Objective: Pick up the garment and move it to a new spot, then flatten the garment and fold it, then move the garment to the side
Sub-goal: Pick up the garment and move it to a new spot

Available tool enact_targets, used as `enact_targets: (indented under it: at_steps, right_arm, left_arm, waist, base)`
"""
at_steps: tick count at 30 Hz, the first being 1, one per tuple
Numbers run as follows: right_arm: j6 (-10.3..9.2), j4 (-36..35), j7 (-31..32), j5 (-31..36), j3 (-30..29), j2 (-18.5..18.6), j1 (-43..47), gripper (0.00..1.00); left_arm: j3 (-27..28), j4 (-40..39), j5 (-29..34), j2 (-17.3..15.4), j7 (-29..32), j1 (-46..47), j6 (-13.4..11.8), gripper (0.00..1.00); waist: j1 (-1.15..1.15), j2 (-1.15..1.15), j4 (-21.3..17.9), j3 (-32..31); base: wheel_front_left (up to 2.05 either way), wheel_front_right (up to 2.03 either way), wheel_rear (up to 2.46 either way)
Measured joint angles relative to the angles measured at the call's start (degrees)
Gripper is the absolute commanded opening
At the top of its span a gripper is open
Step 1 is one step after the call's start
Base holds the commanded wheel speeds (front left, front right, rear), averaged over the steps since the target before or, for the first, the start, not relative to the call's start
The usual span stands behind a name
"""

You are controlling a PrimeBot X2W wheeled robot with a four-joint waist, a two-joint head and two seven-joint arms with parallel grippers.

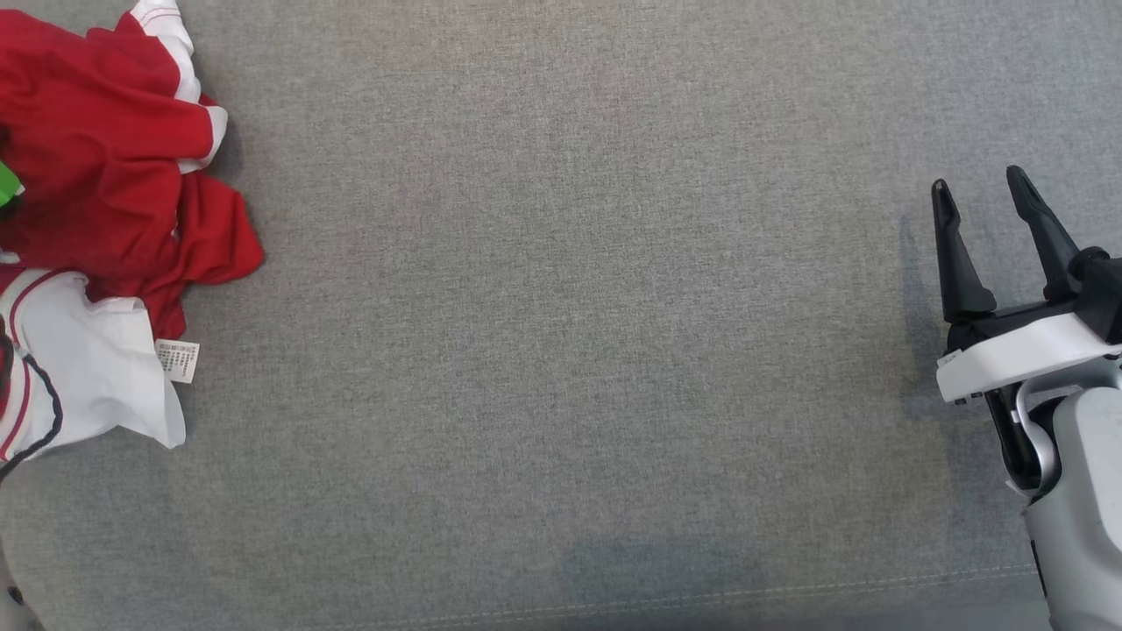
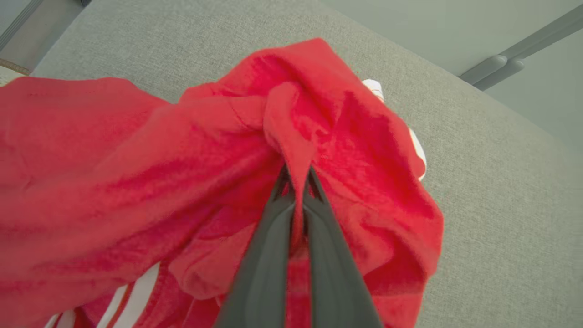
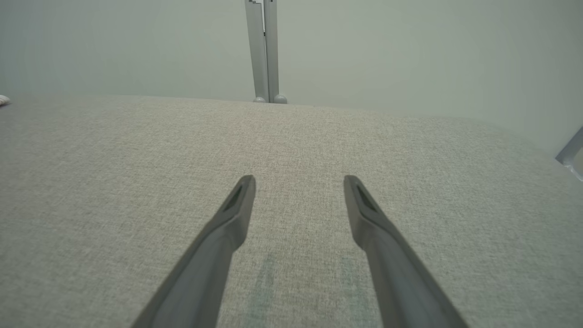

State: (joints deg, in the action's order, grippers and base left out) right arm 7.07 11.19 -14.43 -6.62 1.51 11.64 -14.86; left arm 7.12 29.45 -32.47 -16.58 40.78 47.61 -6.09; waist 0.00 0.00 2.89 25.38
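On the far left side: the garment (image 1: 105, 175) is lying in a crumpled heap on the grey cushion (image 1: 561, 350). It is red with white edges and is sitting right at the edge of the head view.
Just below the red part: a white piece with red stripes is sticking out, and a small white tag (image 1: 178, 359) is hanging beside it. I cannot tell if this piece is part of the same garment.
Left gripper (image 2: 298, 182): its two dark fingers are squeezing together on a raised fold of the red cloth, so it is holding the garment.
Middle: the grey cushion is stretching wide and flat, and it looks like a good new spot.
Right gripper (image 1: 979, 180): its fingers are standing wide apart and holding nothing. It is hovering over the cushion on the far right, well apart from the garment.
Done so far: I think only the grab is made. The garment is bunched up, and I cannot tell if it is lifting off the cushion.
Left to do: carrying it to a new spot, flattening it, folding it, and moving it to the side.
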Motion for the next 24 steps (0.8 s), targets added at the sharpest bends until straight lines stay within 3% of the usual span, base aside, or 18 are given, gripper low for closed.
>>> enact_targets:
  at_steps: [10,24]
  right_arm:
    - [0.0,0.7,0.0,0.0,0.6,-0.5,0.1,1.0]
    - [0.0,1.7,0.0,-0.5,2.6,-3.4,0.2,1.0]
  left_arm:
    - [-1.5,-2.6,-1.3,2.1,-3.0,5.3,3.1,0.0]
    - [-8.8,-6.3,-6.1,13.1,-3.3,7.5,10.0,0.0]
  waist:
    - [0.0,0.0,1.0,-2.4]
    - [0.0,0.0,-0.3,-6.9]
  base:
    - [0.0,0.0,0.0]
    - [0.0,0.0,0.0]
